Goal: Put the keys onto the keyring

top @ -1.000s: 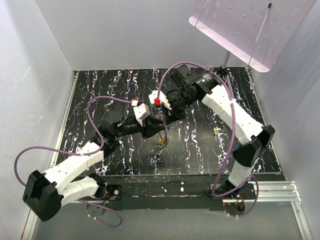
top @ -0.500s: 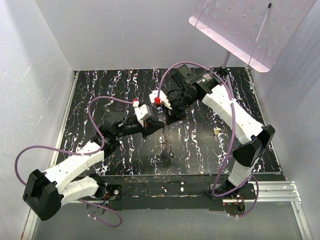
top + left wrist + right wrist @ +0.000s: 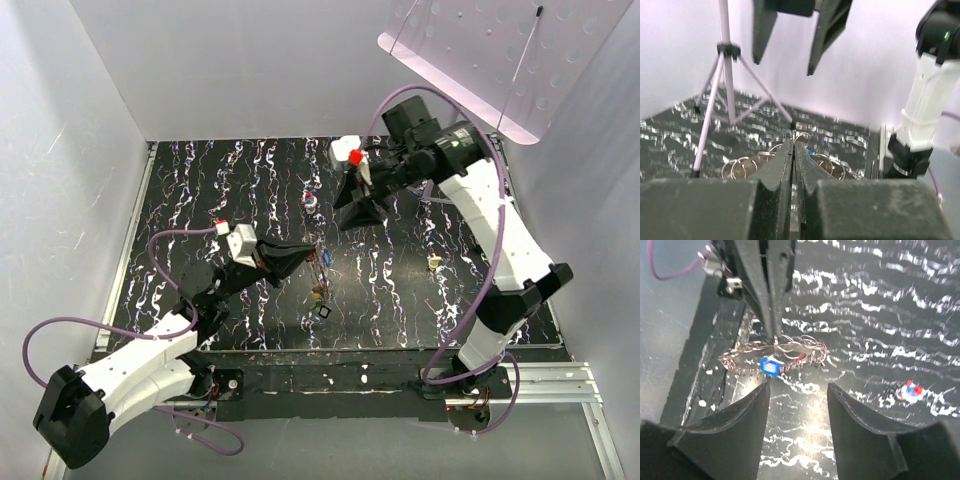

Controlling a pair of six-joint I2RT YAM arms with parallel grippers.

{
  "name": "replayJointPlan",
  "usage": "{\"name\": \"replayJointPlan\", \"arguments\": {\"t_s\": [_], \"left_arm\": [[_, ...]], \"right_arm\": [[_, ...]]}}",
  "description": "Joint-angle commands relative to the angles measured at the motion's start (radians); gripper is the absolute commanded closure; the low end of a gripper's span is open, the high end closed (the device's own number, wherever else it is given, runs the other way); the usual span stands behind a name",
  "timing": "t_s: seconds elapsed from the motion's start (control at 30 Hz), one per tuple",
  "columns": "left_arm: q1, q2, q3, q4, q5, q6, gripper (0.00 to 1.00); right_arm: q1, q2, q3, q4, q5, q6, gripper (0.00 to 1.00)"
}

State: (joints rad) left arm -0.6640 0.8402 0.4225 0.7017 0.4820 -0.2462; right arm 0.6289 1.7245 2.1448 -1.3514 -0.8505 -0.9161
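The keyring (image 3: pixel 774 346) is a thin metal ring with grey keys (image 3: pixel 740 360) fanned along it, one with a blue cap (image 3: pixel 769 365) and one with a red cap (image 3: pixel 800 359). My left gripper (image 3: pixel 314 252) is shut on the keyring's top edge, and the keys (image 3: pixel 321 290) dangle below it over the table. In the left wrist view the fingers (image 3: pixel 785 160) are pressed together, with rings and keys (image 3: pixel 742 167) showing behind them. My right gripper (image 3: pixel 358 212) hangs open, up and to the right of the keyring, holding nothing; its fingertips (image 3: pixel 747 405) frame bare table.
A small red-white-blue object (image 3: pixel 311 201) lies behind the keyring. A small beige lump (image 3: pixel 434 262) sits to the right. A pink perforated board (image 3: pixel 490 50) on a tripod stand (image 3: pixel 450 125) overhangs the back right corner. White walls enclose the black marbled table (image 3: pixel 200 190).
My right gripper opened, let go of the keyring and lifted away. My left gripper closed on the keyring and rose a little with it.
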Motion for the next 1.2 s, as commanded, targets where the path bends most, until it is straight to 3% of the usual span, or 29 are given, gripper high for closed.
{"name": "replayJointPlan", "arguments": {"t_s": [0.0,0.2,0.47,0.67,0.8,1.17], "left_arm": [[-0.002,0.005,-0.01,0.467,-0.109,-0.174,1.0],[-0.003,0.086,0.071,0.637,-0.131,-0.278,1.0],[-0.002,0.169,0.119,0.699,-0.106,-0.315,1.0],[-0.002,0.186,0.128,0.696,-0.103,-0.318,1.0],[-0.003,0.186,0.128,0.699,-0.1,-0.32,1.0],[-0.003,0.162,0.122,0.673,-0.1,-0.306,1.0]], "right_arm": [[-0.02,-0.072,0.072,-0.12,-0.264,0.038,0.43],[-0.02,-0.063,0.092,0.079,-0.435,0.313,0.47],[-0.017,-0.066,0.069,0.331,-0.383,0.658,0.47],[0.006,-0.068,0.021,0.386,-0.378,0.741,0.48],[0.018,-0.077,-0.045,0.411,-0.343,0.764,0.55],[0.006,-0.079,-0.03,0.42,-0.309,0.769,0.56]]}}
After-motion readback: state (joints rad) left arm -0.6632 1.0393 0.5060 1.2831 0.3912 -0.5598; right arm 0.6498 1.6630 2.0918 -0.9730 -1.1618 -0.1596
